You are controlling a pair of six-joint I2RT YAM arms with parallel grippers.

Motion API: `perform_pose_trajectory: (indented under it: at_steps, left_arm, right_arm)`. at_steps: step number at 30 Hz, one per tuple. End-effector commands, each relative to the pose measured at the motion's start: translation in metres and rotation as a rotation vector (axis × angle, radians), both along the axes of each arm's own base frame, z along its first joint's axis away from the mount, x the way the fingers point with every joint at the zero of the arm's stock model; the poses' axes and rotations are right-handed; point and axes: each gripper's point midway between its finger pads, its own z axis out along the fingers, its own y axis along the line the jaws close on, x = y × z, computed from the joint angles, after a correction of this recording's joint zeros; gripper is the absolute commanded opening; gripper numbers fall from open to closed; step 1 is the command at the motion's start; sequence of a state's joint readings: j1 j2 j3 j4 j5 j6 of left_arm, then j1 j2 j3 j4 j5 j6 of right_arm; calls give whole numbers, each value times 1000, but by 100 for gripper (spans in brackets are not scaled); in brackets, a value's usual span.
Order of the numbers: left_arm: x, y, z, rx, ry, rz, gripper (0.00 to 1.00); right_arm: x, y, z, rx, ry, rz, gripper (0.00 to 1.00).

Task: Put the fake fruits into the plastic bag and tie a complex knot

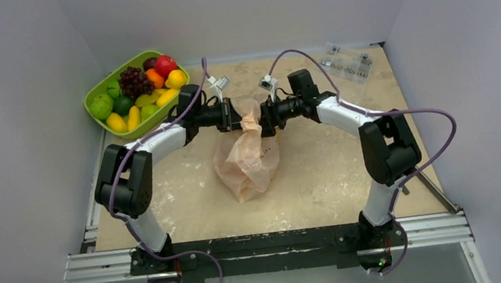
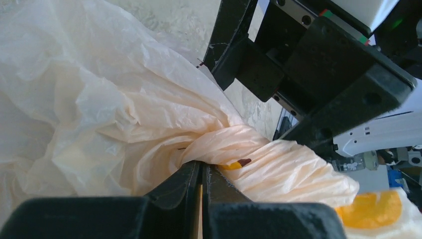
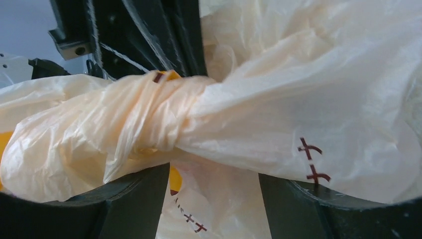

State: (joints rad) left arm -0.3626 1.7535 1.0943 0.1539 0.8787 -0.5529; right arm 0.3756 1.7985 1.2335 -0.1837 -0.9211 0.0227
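The peach plastic bag lies mid-table with its top lifted between both grippers. A knot of twisted handles sits at that top. My left gripper is shut on a bunched strip of the bag, its jaws pressed together. My right gripper faces it from the right; its jaws stand apart just under the knot, with loose bag film hanging between the fingers. The fake fruits, with a purple grape bunch, lie in the green tray. Whether any fruit is inside the bag I cannot tell.
The lime-green tray stands at the back left, close to the left arm's elbow. A clear plastic case of small parts lies at the back right. Purple cables loop over both arms. Grey walls close in on three sides.
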Motion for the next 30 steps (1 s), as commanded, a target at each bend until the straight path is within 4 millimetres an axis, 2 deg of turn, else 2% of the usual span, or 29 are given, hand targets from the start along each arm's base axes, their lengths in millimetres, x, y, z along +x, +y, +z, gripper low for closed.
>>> perform_pose_trajectory:
  at_steps: [1,7,12,16,19,22,24,27,30]
  left_arm:
    - [-4,-15,13,-53,-19,-105,0]
    - [-14,-29,32,-148,-14,-194,0]
    - [-20,-30,26,-156,15,-221,0]
    - [-27,-31,15,-129,49,-248,0]
    - [-28,-29,9,-101,51,-241,0]
    - [-26,-28,13,-107,41,-237,0]
    - [-23,-27,18,-120,24,-231,0]
    - [-19,-22,21,-122,13,-220,0]
    - [-17,-18,21,-115,4,-213,0]
  right_arm:
    - [20,33,31,105,-123,25,69]
    - [11,63,49,192,-95,90,77]
    - [3,75,68,278,-73,114,79]
    - [-2,79,92,361,-83,129,79]
    - [-3,80,101,380,-93,131,79]
    - [-7,77,97,358,-88,143,79]
    - [-15,72,85,311,-63,168,80]
    - [-15,51,74,252,-47,156,85]
    - [-13,27,76,224,-30,125,90]
